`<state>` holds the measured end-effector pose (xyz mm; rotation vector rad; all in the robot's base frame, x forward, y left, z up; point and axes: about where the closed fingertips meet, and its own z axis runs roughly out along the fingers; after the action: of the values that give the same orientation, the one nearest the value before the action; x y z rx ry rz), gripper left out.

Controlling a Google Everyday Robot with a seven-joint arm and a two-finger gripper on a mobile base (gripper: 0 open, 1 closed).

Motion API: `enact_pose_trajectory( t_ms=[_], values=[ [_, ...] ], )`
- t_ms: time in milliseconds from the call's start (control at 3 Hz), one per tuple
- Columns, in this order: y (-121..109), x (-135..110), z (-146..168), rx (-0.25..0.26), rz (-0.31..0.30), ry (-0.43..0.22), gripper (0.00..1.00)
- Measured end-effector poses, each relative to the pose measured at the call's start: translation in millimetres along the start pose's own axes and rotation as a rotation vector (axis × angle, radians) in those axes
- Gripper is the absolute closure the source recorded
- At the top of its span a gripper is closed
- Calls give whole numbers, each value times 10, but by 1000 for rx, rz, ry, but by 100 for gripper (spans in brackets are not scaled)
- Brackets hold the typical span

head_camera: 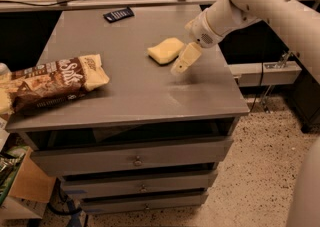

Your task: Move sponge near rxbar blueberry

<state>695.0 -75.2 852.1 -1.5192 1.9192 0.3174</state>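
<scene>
Sponge (pixel 166 50): lies flat just left of the gripper (pixel 179 67), toward the bench's (pixel 140 98) right edge, about midway front to back. Gripper tilts down-left close over the top; it is wide open. Arm (pixel 235 8) reaches in over the right edge. Rxbar (pixel 119 14) sits by the far edge, well apart from the sponge. Snack bag (pixel 55 81) overhangs the left edge.

The gripper (pixel 181 65) hangs just right of the sponge (pixel 164 50) (pale yellow); the rxbar blueberry (pixel 119 14) lies well behind the sponge, leftward.
</scene>
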Motion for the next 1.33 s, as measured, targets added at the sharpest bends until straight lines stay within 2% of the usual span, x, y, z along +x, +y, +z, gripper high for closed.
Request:
enact_pose_trajectory(
  t_ms=[333, 667, 1333],
  values=[
    [-126, -26, 166, 2, 35, 12, 0],
    [-195, -44, 285, 10, 59, 30, 18],
    [-216, -17, 212, 27, 91, 36, 64]
  ],
)
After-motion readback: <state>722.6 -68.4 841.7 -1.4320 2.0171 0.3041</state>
